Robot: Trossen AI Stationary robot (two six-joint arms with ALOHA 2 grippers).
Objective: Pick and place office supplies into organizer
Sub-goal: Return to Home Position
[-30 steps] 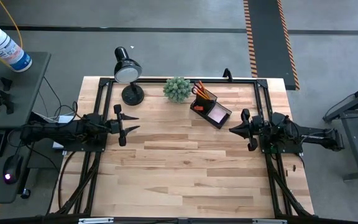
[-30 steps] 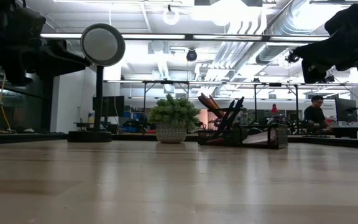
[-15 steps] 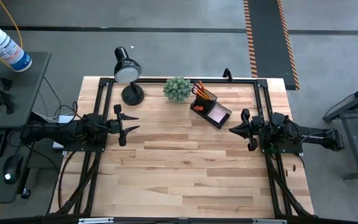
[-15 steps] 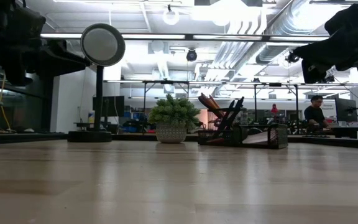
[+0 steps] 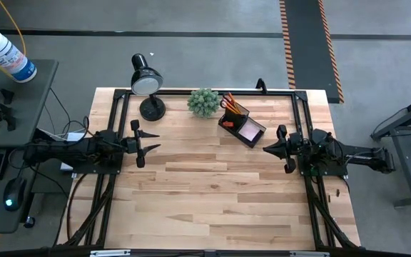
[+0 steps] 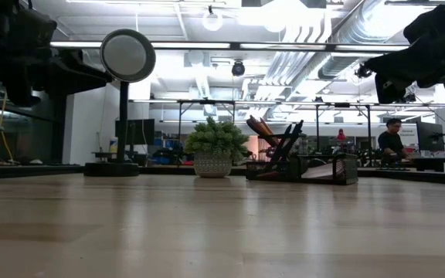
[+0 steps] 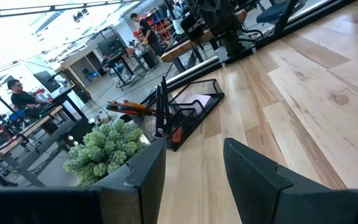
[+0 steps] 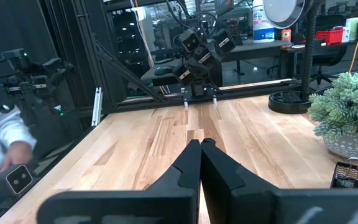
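Note:
The dark organizer [image 5: 241,123] stands on the table's far middle, right of the plant. Orange-handled scissors [image 5: 227,105] and orange pencils [image 7: 129,106] stick up out of its pen cup. A pink sticky-note pad [image 5: 249,130] lies in its low tray. My left gripper [image 5: 148,143] hovers open at the table's left side, level and pointing toward the right, with nothing between its fingers [image 7: 194,168]. My right gripper [image 5: 268,149] hovers shut at the table's right side, pointing left, just near of the organizer and apart from it [image 8: 200,146].
A black desk lamp [image 5: 147,82] and a green plant ball in a pot [image 5: 203,102] stand along the far edge, left of the organizer. A black frame [image 5: 191,91] rims the table's far and side edges. People sit at desks in the room beyond.

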